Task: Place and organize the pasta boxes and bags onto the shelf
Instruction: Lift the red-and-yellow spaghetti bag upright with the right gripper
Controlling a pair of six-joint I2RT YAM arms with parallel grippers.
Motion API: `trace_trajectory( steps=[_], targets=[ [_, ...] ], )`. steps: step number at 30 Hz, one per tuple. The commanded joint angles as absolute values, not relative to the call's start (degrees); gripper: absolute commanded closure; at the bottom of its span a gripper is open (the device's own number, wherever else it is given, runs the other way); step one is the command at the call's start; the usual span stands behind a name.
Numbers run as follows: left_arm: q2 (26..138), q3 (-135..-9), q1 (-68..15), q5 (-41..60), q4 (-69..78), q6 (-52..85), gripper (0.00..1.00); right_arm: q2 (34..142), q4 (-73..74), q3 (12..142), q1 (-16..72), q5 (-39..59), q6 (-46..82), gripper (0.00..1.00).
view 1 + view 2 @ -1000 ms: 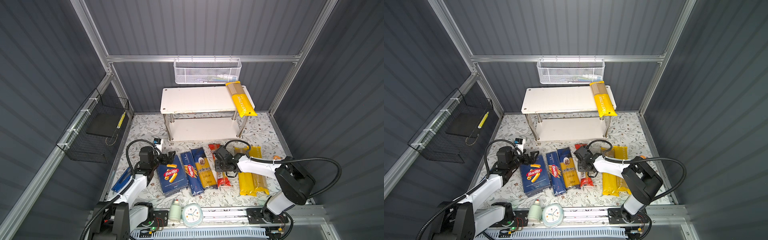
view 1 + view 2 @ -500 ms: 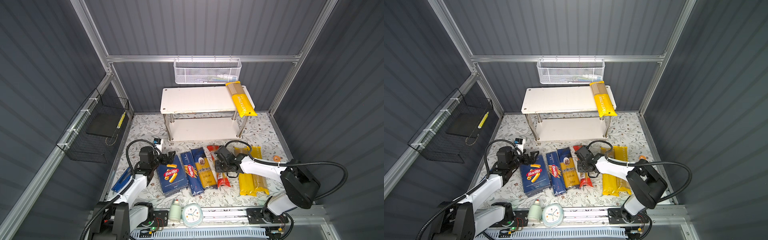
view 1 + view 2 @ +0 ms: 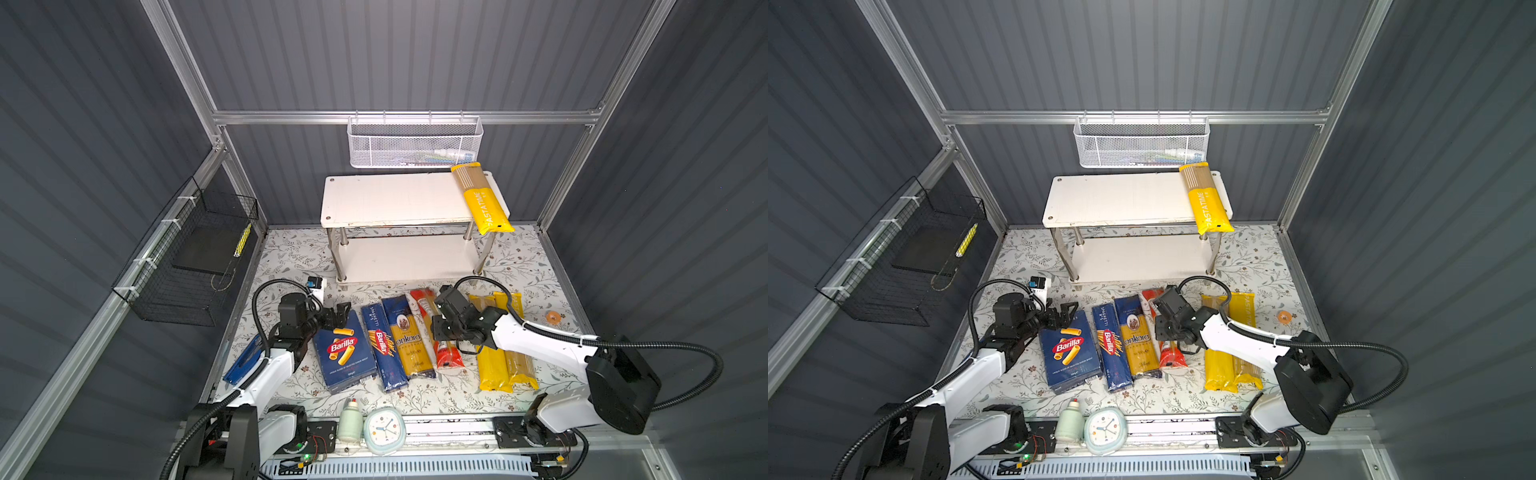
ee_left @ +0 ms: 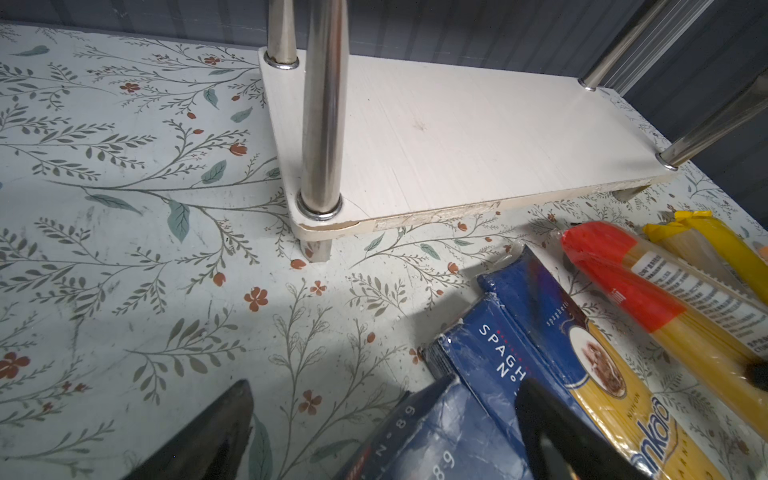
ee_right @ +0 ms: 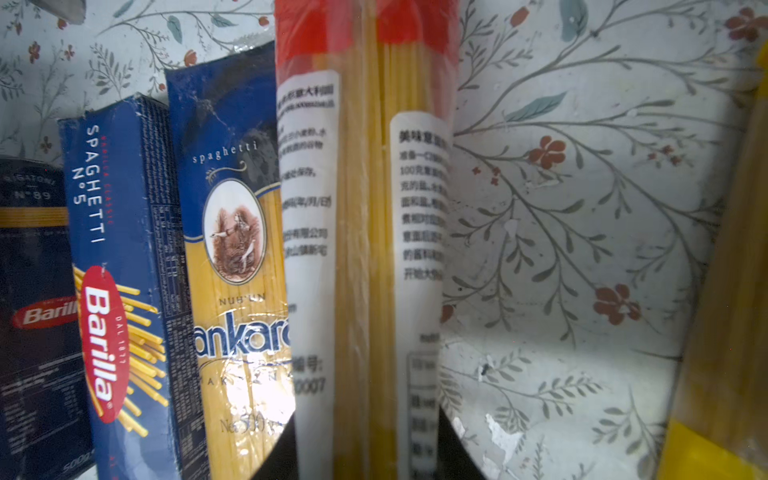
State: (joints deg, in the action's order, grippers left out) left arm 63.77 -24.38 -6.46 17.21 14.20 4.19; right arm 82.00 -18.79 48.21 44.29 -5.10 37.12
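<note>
Now the right gripper (image 3: 438, 330) has closed its jaws on the red spaghetti bag (image 5: 361, 249), ready for the shelf (image 3: 395, 199) at 12 o'clock; left gripper (image 3: 337, 312) jaws apart.

Both top views look steeply down from high above the front edge, taking in the whole bench (image 3: 519, 257), with the shelf (image 3: 399, 199) at centre frame. The left wrist camera sits low and near, facing the shelf's lower board across the bench. The right wrist camera hangs very close over the red bag (image 5: 365, 249). All four views share that bag and the spaghetti box (image 4: 498, 365).
</note>
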Motion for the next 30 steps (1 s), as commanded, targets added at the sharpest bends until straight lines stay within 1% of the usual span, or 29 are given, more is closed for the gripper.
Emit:
trace_trajectory(
  steps=[1,9,21,30],
  targets=[
    [63.15,-25.66,-6.68,17.69,13.43,3.52,0.01,79.13,-14.22,48.78,44.57,-4.48,37.55,0.7],
    [63.0,-25.62,-6.68,17.67,13.45,3.53,0.01,75.61,-13.71,49.74,44.65,-3.13,36.65,0.71],
    [63.07,-25.65,-6.7,17.62,13.45,3.56,0.01,69.67,-17.38,52.01,45.16,-3.34,36.22,0.72],
    [63.16,-25.73,-6.68,17.4,13.32,3.49,0.01,66.4,-21.93,58.21,48.22,-7.14,34.37,0.73]
  ],
)
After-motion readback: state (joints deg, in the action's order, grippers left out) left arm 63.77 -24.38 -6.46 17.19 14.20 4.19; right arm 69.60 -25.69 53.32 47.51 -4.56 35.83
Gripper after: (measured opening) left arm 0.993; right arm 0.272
